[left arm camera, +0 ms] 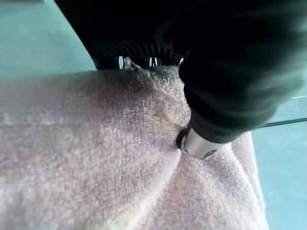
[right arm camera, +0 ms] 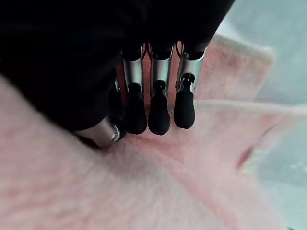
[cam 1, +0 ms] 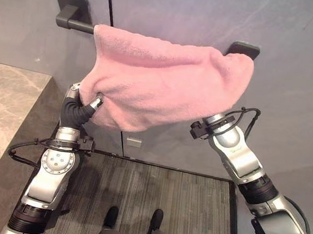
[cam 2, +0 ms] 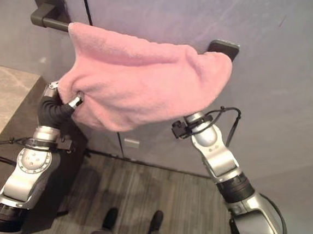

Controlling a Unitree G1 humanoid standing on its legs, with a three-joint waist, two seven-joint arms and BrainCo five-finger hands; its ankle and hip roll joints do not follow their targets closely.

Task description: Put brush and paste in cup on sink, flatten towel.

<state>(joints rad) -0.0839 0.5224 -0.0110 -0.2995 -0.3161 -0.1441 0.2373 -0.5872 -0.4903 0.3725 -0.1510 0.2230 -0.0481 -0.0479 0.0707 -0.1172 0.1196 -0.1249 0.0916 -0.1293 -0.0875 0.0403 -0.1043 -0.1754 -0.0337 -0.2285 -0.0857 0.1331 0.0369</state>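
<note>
Grey wall panels back the scene, with a dark towel bar fixed across them and a dark ribbed floor mat below. Left of it, a beige stone counter ends in a straight edge beside the left arm. Over the bar hangs the pink towel, bunched, its lower edge curving up toward the right bracket. At the towel's lower left corner the left hand has its thumb and fingers pinched into the cloth. At the lower right the right hand has its fingers curled against the thumb, gripping the towel. Bare wall lies open right of the towel.
</note>
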